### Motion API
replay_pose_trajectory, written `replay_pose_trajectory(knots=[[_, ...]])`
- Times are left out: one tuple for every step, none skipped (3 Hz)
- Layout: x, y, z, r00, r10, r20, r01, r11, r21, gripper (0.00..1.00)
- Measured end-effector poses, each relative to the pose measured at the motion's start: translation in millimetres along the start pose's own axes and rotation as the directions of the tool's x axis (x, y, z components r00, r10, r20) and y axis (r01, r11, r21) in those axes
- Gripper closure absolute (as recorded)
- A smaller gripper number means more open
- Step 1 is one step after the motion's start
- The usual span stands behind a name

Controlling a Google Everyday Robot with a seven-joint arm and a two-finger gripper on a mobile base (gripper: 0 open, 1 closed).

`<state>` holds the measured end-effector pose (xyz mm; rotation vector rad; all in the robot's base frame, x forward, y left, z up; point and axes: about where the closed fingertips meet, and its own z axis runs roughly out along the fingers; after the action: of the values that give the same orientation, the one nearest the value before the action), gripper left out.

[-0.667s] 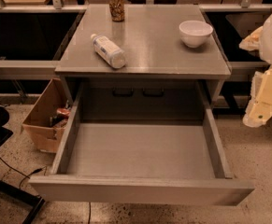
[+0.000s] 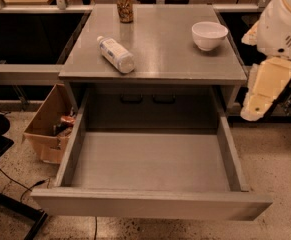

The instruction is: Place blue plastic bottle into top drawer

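The blue plastic bottle (image 2: pixel 116 54) lies on its side on the steel tabletop (image 2: pixel 170 59), close to the front-left corner. Its white cap points toward the left edge and back, and its base is almost at the front edge. Lying flat like this it cannot topple, but it could roll, so it probably wants a grasp across its body from above.

The top drawer (image 2: pixel 150 204) stands open below the front edge. Its flat grey floor is exposed and nothing sits in it, so it is ready to receive the bottle. The bottle is not in it yet, and the task looks to be at its very start.

A brown patterned can (image 2: pixel 125 6) stands upright at the back edge, left of centre. A white bowl (image 2: pixel 209 35) sits near the right edge toward the back. Both are well apart from the bottle and should not crowd a reach for it. A cardboard box (image 2: pixel 47 121) rests on the floor beyond the left edge.

What appears to be the gripper (image 2: pixel 255 106) hangs off the table past the right edge, near the front-right corner and above tabletop level. It holds nothing that can be made out. It is fully open. The bottle lies across the whole width of the tabletop from it, toward the opposite front corner and somewhat lower.
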<state>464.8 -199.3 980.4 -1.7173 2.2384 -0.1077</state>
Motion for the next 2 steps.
replay_pose_trajectory(knots=[[-56.4,-36.4,32.3,0.999,0.044,0.013,-0.044,0.9988,-0.024,0.0],[-99.8,-59.1,63.7,0.992,0.11,-0.054,-0.111,0.9938,-0.012,0.0]])
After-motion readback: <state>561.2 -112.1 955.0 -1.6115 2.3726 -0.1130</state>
